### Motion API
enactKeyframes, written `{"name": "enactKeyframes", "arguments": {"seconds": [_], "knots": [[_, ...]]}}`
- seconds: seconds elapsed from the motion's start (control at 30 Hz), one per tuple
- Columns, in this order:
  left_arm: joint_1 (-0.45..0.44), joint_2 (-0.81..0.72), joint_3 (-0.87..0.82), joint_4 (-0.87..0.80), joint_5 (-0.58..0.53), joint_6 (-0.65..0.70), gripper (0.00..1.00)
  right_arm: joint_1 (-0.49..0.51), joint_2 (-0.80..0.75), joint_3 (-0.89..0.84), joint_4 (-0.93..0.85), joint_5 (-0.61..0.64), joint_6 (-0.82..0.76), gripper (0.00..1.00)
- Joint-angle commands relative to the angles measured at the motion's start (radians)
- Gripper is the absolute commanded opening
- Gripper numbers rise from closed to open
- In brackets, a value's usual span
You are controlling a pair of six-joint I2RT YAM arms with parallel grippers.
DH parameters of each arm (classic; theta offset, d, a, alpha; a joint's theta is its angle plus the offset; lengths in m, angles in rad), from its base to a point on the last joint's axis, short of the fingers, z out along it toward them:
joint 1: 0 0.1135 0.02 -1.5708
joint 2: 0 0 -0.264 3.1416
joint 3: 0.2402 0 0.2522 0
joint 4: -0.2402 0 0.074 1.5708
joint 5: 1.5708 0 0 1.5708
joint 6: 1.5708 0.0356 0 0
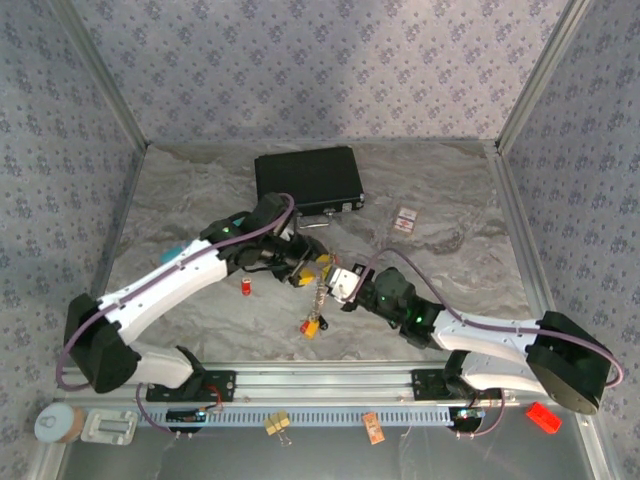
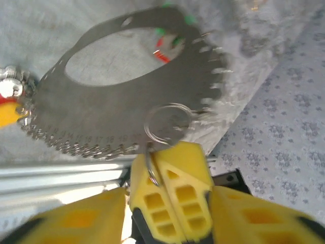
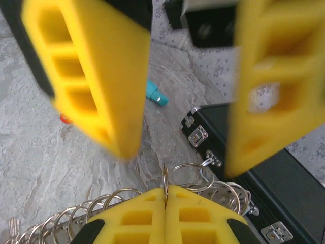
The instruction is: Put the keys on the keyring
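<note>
Pinching a small split ring (image 2: 146,127) betw. pressed-together yellow fingers, the R gripper (image 3: 165,192) grips at the rim of the keyring (image 2: 101,109). The keyring is a flat grey loop w/ a big oval hole, its edge lined w/ many small wire rings. It sits betw. the two grippers near table centre (top cam shows it edge-on, as a thin strand).

L gripper (image 3: 180,155) faces the R one, fingers (image 3: 96,76) about half open w/ the R fingertips betw. them. Its tips are near the pinched ring but not touching it.

Keys (image 1: 311,326): a yellow-headed one and a red-headed one sit at the near end of the strand. Can't tell if they hang clear or rest on the table (image 1: 450,290). Left wrist cam catches the yellow head at the loop's left edge.

A small red item (image 1: 246,288) lies on the table left of the strand, apart from it; too small to say what it is.

Further out:
- teal pen (image 3: 156,95), beside the L arm
- black case (image 1: 307,180) w/ metal latches, back centre
- small red-and-white card (image 1: 404,220), right of the case
- yellow binder clip (image 1: 278,424) and tape roll (image 1: 58,424), near edge in front of the rail
</note>
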Motion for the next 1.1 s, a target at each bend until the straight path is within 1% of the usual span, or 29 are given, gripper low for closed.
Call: {"name": "enactKeyframes", "arguments": {"seconds": [0.0, 0.03, 0.07, 0.1, 0.17, 0.27, 0.37, 0.4, 0.47, 0.53, 0.6, 0.67, 0.77, 0.83, 0.9, 1.07], "knots": [[0.029, -0.079, 0.005, 0.019, -0.148, 0.126, 0.7, -0.025, -0.039, 0.029, -0.035, -0.063, 0.048, 0.0], [0.036, -0.094, 0.0, 0.03, -0.185, 0.175, 0.74, -0.036, -0.046, 0.031, -0.048, -0.086, 0.061, 0.0], [0.043, -0.107, -0.003, 0.039, -0.218, 0.232, 0.75, -0.045, -0.05, 0.037, -0.061, -0.104, 0.072, 0.0], [0.046, -0.117, -0.005, 0.048, -0.249, 0.283, 0.76, -0.052, -0.053, 0.04, -0.076, -0.123, 0.08, 0.0], [0.046, -0.14, -0.009, 0.068, -0.34, 0.453, 0.76, -0.069, -0.059, 0.055, -0.107, -0.164, 0.098, 0.0], [0.046, -0.186, -0.07, 0.16, -0.425, 0.711, 0.73, -0.095, -0.059, 0.082, -0.153, -0.231, 0.121, 0.0], [0.045, -0.245, -0.194, 0.327, -0.434, 0.971, 0.67, -0.114, -0.058, 0.11, -0.2, -0.29, 0.132, 0.0], [0.044, -0.265, -0.235, 0.375, -0.421, 1.058, 0.65, -0.121, -0.057, 0.118, -0.213, -0.304, 0.135, 0.0], [0.045, -0.313, -0.335, 0.46, -0.33, 1.292, 0.62, -0.134, -0.057, 0.141, -0.252, -0.341, 0.132, 0.0], [0.041, -0.36, -0.416, 0.503, -0.242, 1.503, 0.6, -0.14, -0.057, 0.17, -0.308, -0.363, 0.112, 0.0], [0.042, -0.41, -0.486, 0.537, -0.175, 1.656, 0.59, -0.144, -0.061, 0.194, -0.358, -0.374, 0.087, 0.0], [0.041, -0.446, -0.537, 0.576, -0.112, 1.789, 0.55, -0.144, -0.063, 0.218, -0.411, -0.39, 0.059, 0.0], [0.042, -0.455, -0.567, 0.595, -0.037, 1.911, 0.47, -0.142, -0.063, 0.257, -0.492, -0.408, 0.009, 0.0], [0.037, -0.445, -0.571, 0.6, -0.002, 1.954, 0.43, -0.137, -0.062, 0.277, -0.532, -0.412, -0.024, 0.0], [0.026, -0.429, -0.575, 0.612, 0.022, 1.982, 0.41, -0.134, -0.058, 0.299, -0.568, -0.414, -0.043, 0.0], [-0.019, -0.372, -0.576, 0.646, 0.041, 2.021, 0.41, -0.126, -0.035, 0.346, -0.626, -0.425, -0.067, 0.0]]}}
